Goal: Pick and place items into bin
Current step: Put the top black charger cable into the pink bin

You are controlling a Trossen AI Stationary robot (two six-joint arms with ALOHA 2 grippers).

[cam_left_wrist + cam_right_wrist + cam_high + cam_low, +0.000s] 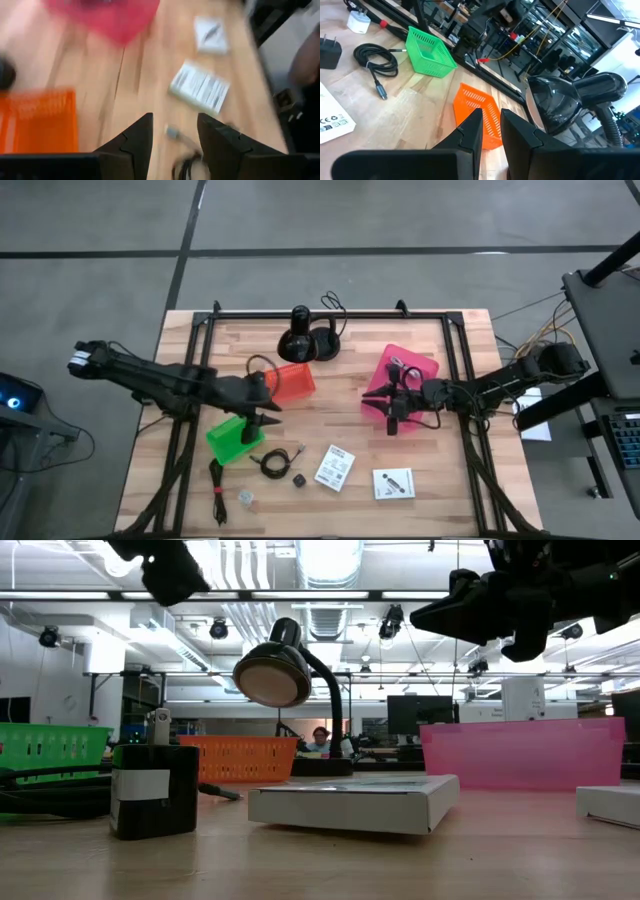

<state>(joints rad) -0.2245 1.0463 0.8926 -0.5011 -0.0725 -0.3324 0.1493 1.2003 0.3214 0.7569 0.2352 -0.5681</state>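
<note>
High view shows the left tool [268,416], fingers parted and empty, at centre-left above the coiled cable [272,462] lying lower centre on the desk [350,345]; it should descend squarely over the coil before closing, while the right tool [392,406], narrow and empty, waits over the pink bin [425,365].

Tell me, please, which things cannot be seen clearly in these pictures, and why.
- Pink bin contents: in the high view the right gripper and its arm cover part of it; in the low view its wall hides the inside.
- Small clear piece: too small in the high view to tell its shape.
- Print on the two white cards: too small in the high view, blurred in the left wrist view.
- Left gripper: the low view cuts it off.
</note>
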